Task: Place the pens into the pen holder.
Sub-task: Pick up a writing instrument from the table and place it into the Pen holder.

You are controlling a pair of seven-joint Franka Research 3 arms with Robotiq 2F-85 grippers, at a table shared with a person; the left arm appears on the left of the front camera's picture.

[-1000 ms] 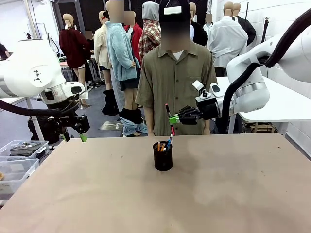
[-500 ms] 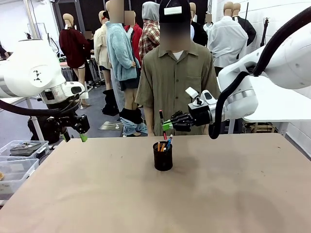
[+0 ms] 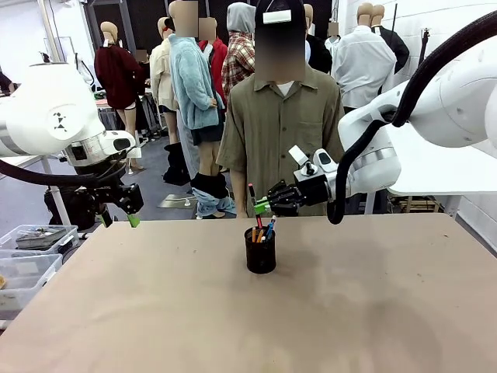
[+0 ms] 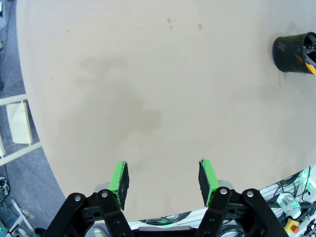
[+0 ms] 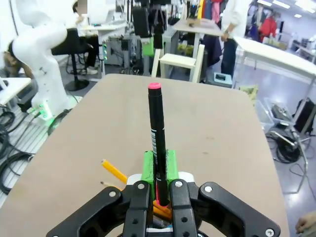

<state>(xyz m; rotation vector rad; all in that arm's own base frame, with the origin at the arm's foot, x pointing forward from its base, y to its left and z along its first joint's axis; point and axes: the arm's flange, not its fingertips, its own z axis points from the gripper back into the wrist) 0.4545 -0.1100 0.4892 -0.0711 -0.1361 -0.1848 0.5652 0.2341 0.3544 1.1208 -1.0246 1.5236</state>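
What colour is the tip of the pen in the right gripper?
Pinkish red, on a black pen clamped in the right gripper; clearest in the right wrist view.

Looks like a robotics lab or test workshop. Shows in the two white arms (image 3: 54,116) mounted at one bare tan table (image 3: 155,311), with a person (image 3: 281,132) standing at its far edge, just behind the right gripper (image 3: 262,205). Beyond that gripper's fingers, in the right wrist view, more white worktables (image 5: 276,52), a stool (image 5: 177,64), another white arm base (image 5: 34,54) with cables (image 5: 15,163) trailing over a grey floor, and people at benches under ceiling strip lights. Below and beside the left gripper (image 3: 116,219), clear plastic bins (image 3: 31,249) of small parts. Under it, in its own view, an exposed frame with wiring and a red-button box (image 4: 291,227).
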